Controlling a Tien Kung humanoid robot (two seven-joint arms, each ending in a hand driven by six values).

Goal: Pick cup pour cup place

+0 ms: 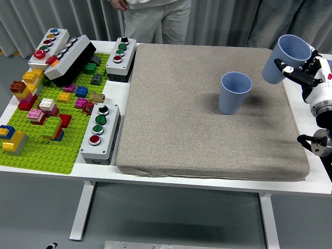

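**Held cup aloft at right edge, second cup upright on mat**

Held cup [284, 56]: blue, in the upper right of the frame, off the mat, tilted a little with its mouth up and to the right. Clamped in the right hand [306, 72], dark fingers [291, 71] wrapped round its lower wall. White forearm running down the right edge of the frame. Bottom of the cup over the mat's far right corner; contact with the mat cannot be told, looks clear of it.

Second cup [234, 92]: same blue, upright, mouth open to the top, standing on the mat [197, 129] in its upper right part. To the left of and below the held cup, apart from it, not touching. Contents of either cup not visible.

Mat: grey-brown, thick, covering the centre and right of the white table [171, 180].

Left of the mat: two grey button boxes, one [121, 52] at the top edge, one [100, 130] lower down, both just beside the mat's left border. Further left, a green baseplate [46, 155] with coloured bricks scattered over it. Two more button boxes [62, 49] stacked at an angle in the upper left.

Person's legs [155, 21] at the top of the frame, behind the table's far side. Hands not doing anything on the table.

Left arm not in frame.
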